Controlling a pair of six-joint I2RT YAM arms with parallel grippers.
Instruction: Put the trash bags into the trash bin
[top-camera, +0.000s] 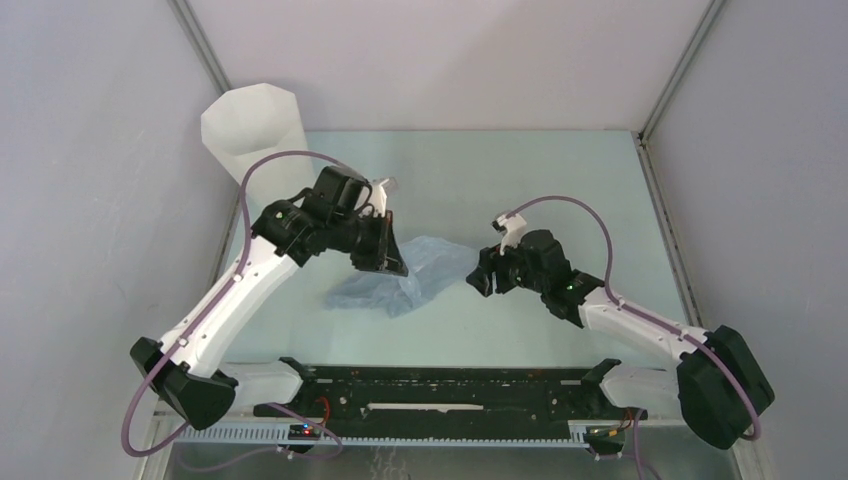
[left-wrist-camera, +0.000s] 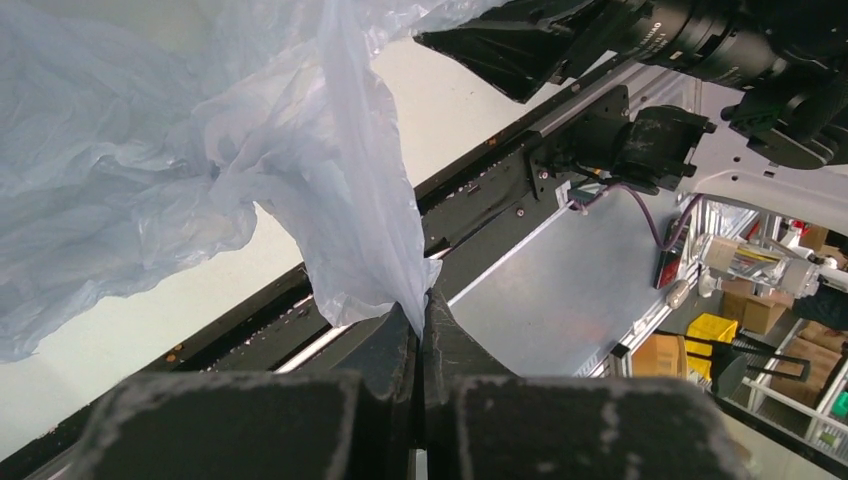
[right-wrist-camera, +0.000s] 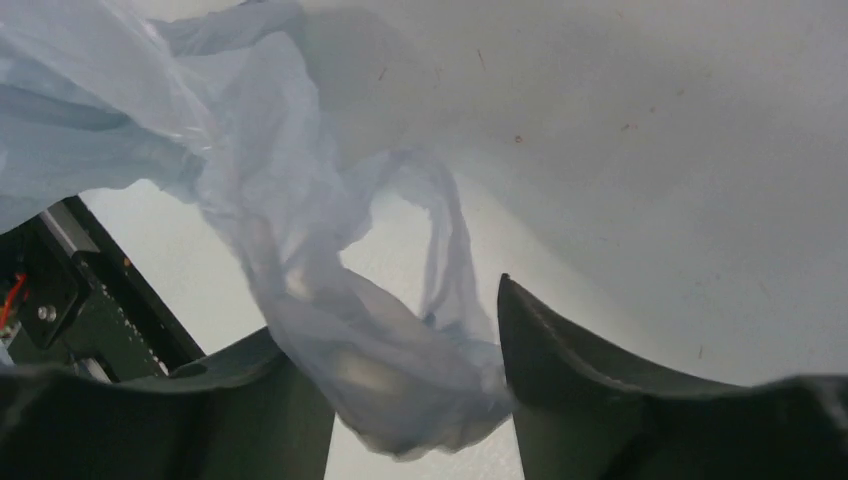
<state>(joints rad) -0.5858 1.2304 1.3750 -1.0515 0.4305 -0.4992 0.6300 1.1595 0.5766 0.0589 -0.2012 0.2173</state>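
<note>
The left gripper (left-wrist-camera: 420, 312) was pinched shut on the thin, wrinkly pale blue-grey plastic bag (top-camera: 432, 268), its far end between the right gripper's (right-wrist-camera: 390, 320) parted fingers, at four o'clock from the tall white faceted plastic bin (top-camera: 250, 125).

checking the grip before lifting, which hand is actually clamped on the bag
The left hand: it is shut tight on a fold of the trash bag. The right hand is open, with film only hanging loose inside it.
</note>
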